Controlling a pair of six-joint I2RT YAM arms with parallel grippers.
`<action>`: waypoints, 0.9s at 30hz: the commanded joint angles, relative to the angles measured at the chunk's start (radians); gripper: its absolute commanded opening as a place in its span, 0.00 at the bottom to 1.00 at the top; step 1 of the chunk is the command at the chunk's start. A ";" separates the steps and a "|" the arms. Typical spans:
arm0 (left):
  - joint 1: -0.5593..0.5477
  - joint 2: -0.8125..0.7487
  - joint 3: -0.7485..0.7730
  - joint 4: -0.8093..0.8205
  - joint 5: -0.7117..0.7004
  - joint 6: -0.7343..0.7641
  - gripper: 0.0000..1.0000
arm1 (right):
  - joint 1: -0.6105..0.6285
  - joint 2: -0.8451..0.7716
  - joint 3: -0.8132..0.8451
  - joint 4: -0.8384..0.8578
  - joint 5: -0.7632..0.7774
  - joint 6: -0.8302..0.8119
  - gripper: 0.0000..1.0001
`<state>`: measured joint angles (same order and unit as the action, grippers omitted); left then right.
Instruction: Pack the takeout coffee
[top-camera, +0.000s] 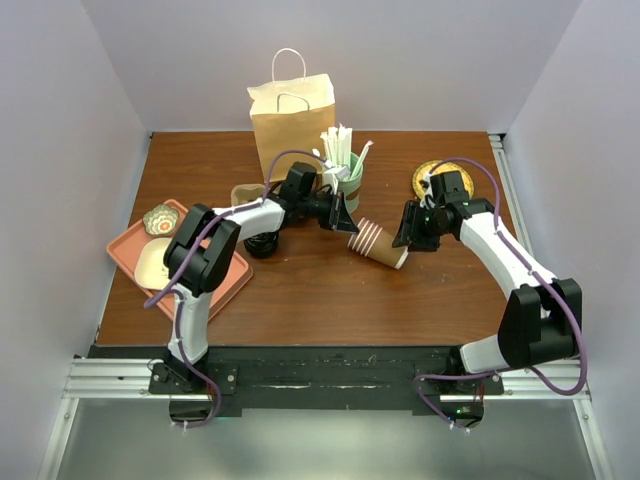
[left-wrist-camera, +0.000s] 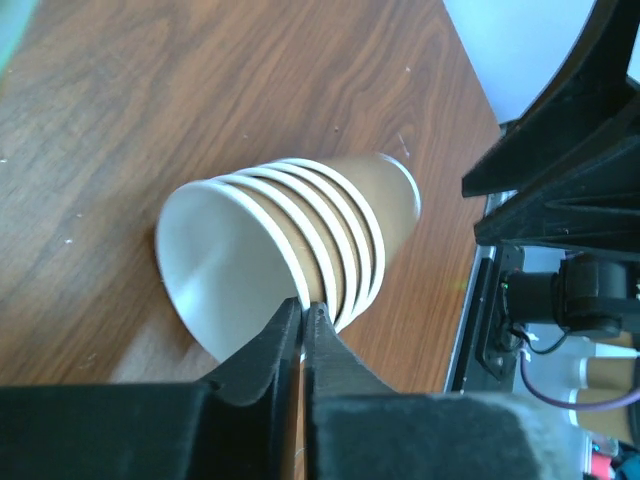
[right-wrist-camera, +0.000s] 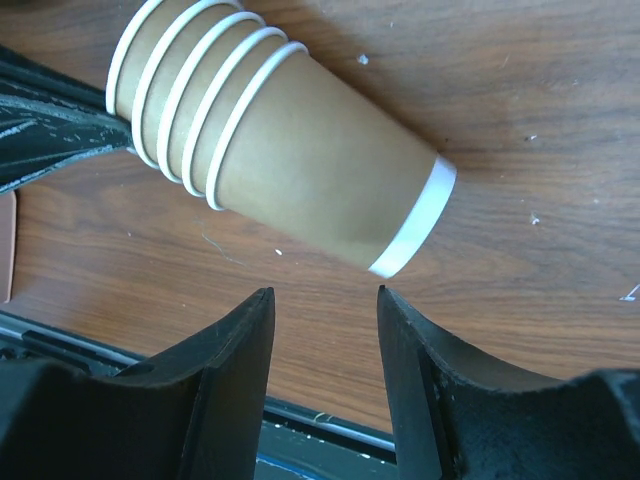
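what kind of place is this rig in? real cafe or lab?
Likely a lab test cell dressed as a coffee counter: plain walls box in a wooden table, a metal rail runs along its near edge, and props like a paper bag and stack of cups lie about.

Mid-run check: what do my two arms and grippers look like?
The left arm and right arm have white links joined by bulky black joint housings, each trailed by a looping purple cable. The left gripper and right gripper have matte black fingers, broad at the root, curving to narrow tips. No markings show.
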<state>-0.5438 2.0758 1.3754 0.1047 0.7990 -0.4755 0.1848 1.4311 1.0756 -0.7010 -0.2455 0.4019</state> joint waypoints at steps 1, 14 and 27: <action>0.007 -0.052 0.033 0.017 -0.009 -0.011 0.00 | 0.001 -0.008 0.053 0.000 0.025 0.014 0.49; -0.122 -0.312 0.088 -0.328 -0.487 0.127 0.00 | 0.050 0.106 0.202 0.179 -0.095 0.273 0.49; -0.196 -0.284 0.191 -0.499 -0.719 0.229 0.00 | 0.062 0.166 0.205 0.325 -0.172 0.328 0.50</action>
<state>-0.7307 1.7893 1.5150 -0.3660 0.1589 -0.2905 0.2390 1.6054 1.2659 -0.4587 -0.3660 0.7052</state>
